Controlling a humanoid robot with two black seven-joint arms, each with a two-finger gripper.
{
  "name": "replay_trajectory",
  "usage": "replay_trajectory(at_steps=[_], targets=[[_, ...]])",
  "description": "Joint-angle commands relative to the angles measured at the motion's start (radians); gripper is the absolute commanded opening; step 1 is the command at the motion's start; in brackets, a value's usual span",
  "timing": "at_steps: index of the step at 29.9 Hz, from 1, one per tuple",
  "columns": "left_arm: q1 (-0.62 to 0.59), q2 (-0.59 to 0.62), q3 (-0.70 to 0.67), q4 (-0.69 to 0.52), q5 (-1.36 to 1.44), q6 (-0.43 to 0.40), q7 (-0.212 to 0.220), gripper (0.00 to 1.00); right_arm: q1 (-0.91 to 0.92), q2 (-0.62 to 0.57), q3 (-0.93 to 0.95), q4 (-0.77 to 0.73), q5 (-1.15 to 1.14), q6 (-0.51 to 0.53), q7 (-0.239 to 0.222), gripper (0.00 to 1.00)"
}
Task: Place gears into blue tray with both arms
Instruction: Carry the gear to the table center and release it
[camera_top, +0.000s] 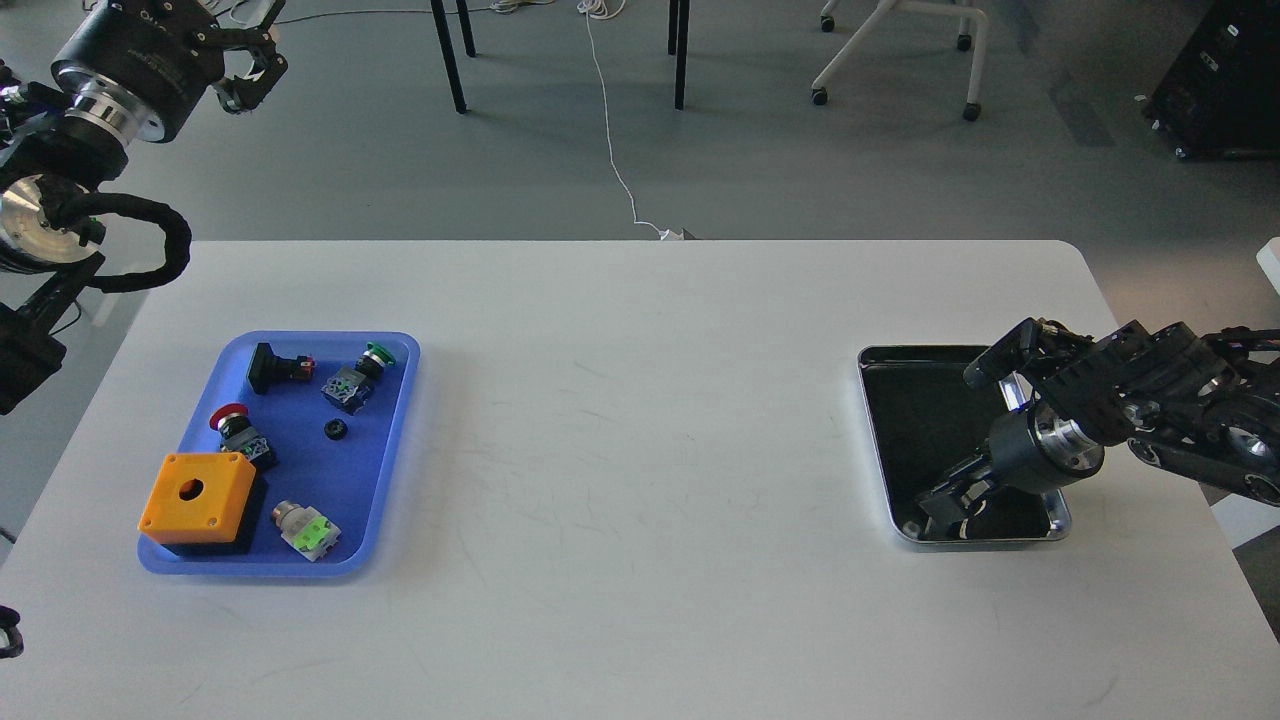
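Observation:
The blue tray (385, 480) lies at the table's left. One small black gear (335, 430) rests in its middle. My left gripper (252, 82) is raised far above and behind the tray, off the table's back-left corner, with its fingers apart and nothing between them. My right gripper (940, 510) reaches down into the front part of the shiny steel tray (920, 348) at the right. Its dark fingers blend into the tray's dark bottom, so whether they hold anything is unclear. No other gear can be made out there.
The blue tray also holds an orange box (197, 498), a red push-button (238, 428), a green push-button (355, 378), a black switch (272, 368) and a grey-green switch (308, 530). Chair and table legs stand on the floor beyond the table.

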Motion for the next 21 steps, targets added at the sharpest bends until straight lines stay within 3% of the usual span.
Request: replay_trajectory(at_steps=[1, 10, 21], targets=[[0.001, 0.001, 0.000, 0.000, 0.000, -0.002, -0.001, 0.98, 0.000, -0.001, 0.000, 0.000, -0.003, -0.001, -0.001, 0.36], [0.001, 0.003, 0.000, 0.000, 0.000, -0.002, -0.007, 0.98, 0.012, -0.004, 0.000, 0.001, -0.005, -0.001, -0.001, 0.26], [-0.001, 0.014, -0.001, 0.001, 0.000, -0.002, -0.007, 0.98, 0.138, -0.009, 0.005, 0.084, 0.011, 0.009, -0.001, 0.25]])
